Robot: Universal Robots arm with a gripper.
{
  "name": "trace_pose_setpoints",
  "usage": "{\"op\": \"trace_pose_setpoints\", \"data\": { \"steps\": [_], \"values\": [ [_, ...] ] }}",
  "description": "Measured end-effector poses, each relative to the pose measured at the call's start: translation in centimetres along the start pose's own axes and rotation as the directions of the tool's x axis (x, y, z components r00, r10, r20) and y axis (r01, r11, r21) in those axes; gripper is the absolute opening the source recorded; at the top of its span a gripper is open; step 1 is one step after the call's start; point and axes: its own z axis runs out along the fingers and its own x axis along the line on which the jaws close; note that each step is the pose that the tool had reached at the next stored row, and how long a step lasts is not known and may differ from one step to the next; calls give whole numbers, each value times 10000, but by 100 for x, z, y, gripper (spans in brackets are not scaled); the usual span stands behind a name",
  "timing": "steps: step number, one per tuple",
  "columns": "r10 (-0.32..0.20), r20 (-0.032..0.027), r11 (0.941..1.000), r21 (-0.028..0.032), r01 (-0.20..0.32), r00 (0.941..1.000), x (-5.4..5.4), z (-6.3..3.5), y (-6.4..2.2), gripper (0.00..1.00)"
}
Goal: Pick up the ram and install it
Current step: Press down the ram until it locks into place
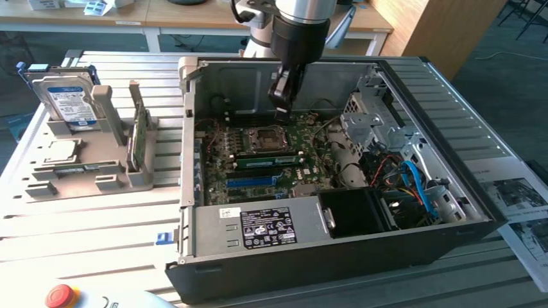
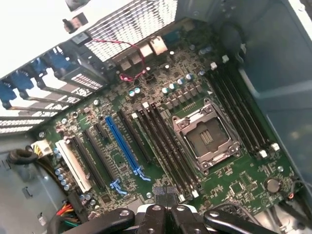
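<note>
The ram (image 1: 137,131), a thin green stick, stands upright on its edge in a grey holder (image 1: 86,183) at the exterior view's left, outside the computer case. My gripper (image 1: 281,115) hangs inside the open case (image 1: 342,256), above the motherboard (image 1: 256,183) and just behind the CPU socket (image 1: 261,138). In the wrist view my gripper (image 2: 165,194) is shut with nothing between its fingers. Below it lie the dark memory slots (image 2: 165,146) and the CPU socket (image 2: 204,139). A green strip (image 1: 269,158) runs along the slots in front of the socket.
A blue-labelled hard drive (image 1: 67,96) stands in the same holder. The case holds a power supply (image 1: 256,228), a drive cage (image 1: 376,122) and blue cables (image 1: 419,186). A red button (image 1: 61,295) sits at the front edge. Papers (image 1: 522,199) lie at the exterior view's right.
</note>
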Motion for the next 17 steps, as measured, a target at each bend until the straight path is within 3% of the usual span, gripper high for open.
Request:
{"op": "trace_pose_setpoints", "data": {
  "steps": [9, 17],
  "values": [
    [1027, -2, 9947, -32, -1027, 9947, 0, 0, 0, 10],
    [1970, -7, 9804, -61, -1970, 9804, 0, 0, 0, 10]
  ]
}}
